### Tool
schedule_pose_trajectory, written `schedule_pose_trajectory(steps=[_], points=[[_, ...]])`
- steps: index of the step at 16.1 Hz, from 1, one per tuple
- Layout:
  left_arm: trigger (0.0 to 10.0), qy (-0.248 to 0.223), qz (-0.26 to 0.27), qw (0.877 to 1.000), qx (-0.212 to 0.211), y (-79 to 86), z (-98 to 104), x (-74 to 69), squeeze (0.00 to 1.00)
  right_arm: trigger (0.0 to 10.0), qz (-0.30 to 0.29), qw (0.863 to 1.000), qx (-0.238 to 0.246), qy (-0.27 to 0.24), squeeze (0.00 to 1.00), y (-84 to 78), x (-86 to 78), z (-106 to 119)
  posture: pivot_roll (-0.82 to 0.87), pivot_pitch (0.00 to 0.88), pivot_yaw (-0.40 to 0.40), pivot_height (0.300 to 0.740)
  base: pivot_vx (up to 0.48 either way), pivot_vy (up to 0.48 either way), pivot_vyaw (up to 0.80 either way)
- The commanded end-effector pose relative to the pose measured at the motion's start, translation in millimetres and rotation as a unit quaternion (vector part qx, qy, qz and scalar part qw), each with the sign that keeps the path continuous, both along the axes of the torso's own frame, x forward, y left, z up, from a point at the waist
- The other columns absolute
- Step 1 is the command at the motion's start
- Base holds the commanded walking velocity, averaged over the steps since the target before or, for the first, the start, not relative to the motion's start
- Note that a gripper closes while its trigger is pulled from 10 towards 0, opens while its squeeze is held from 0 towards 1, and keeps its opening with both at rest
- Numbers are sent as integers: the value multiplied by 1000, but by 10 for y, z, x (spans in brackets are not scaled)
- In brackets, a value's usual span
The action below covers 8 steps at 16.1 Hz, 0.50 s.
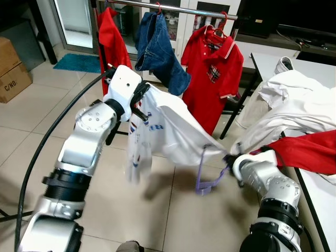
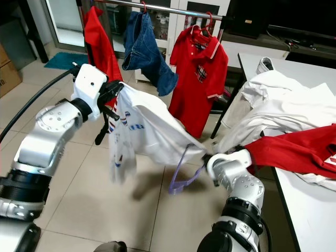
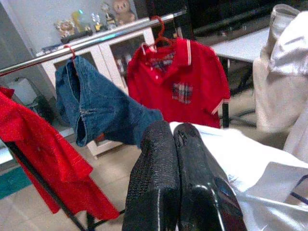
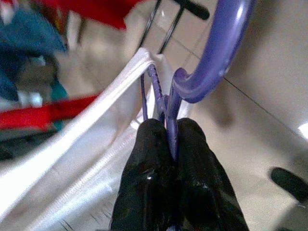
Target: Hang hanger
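Hanger [image 1: 209,176], purple, hung well below the rail [image 1: 173,7], clamped in the right gripper [image 4: 166,132] fingers. Left gripper [image 3: 175,139] fingers pinched the shirt [image 1: 168,126]. Risk: shirt slipping off when lifted.

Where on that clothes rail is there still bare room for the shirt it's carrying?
The rail shows bare stretches between the jeans and the red polo shirt, and a shorter one between the jeans and the red garment at the left. The table is crowded with heaped clothes, bare only at its far end and near edge.
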State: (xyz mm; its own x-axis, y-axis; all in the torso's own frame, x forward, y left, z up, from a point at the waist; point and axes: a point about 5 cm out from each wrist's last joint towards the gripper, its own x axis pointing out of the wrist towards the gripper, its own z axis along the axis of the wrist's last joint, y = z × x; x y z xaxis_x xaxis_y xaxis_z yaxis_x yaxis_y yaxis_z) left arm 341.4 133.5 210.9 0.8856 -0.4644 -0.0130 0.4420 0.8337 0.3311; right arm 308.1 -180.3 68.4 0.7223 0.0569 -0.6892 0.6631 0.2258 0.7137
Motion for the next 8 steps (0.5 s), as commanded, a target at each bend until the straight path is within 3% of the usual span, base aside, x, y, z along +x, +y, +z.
schedule_pose_trajectory(steps=[1,2,4,5,6,7,8], points=[[0,-12,5,1000,-14,-14,42,-22,0,10000,-9,999,42,-17,0,249,108,103,119,24,-51,740,0,0,0],[0,17,-14,1000,-22,-170,-187,-119,0,10000,-39,995,73,-59,0,348,274,294,122,29,-45,740,0,0,0],[0,36,-36,998,-30,-292,-316,-178,0,10000,-44,991,80,-96,0,401,373,429,125,31,-43,740,0,0,0],[0,54,-62,995,-50,-426,-397,-233,0,10000,-26,984,86,-152,0,486,454,604,127,31,-43,740,0,0,0],[0,72,-89,990,-78,-554,-442,-289,0,10000,-14,970,98,-223,0,571,511,824,125,29,-42,740,0,0,0],[0,74,-98,988,-90,-594,-440,-309,0,10000,-10,963,104,-247,0,597,518,897,122,28,-41,740,0,0,0],[0,63,-107,985,-119,-666,-373,-333,0,10000,17,956,70,-283,0,645,533,1001,121,26,-39,740,0,0,0]])
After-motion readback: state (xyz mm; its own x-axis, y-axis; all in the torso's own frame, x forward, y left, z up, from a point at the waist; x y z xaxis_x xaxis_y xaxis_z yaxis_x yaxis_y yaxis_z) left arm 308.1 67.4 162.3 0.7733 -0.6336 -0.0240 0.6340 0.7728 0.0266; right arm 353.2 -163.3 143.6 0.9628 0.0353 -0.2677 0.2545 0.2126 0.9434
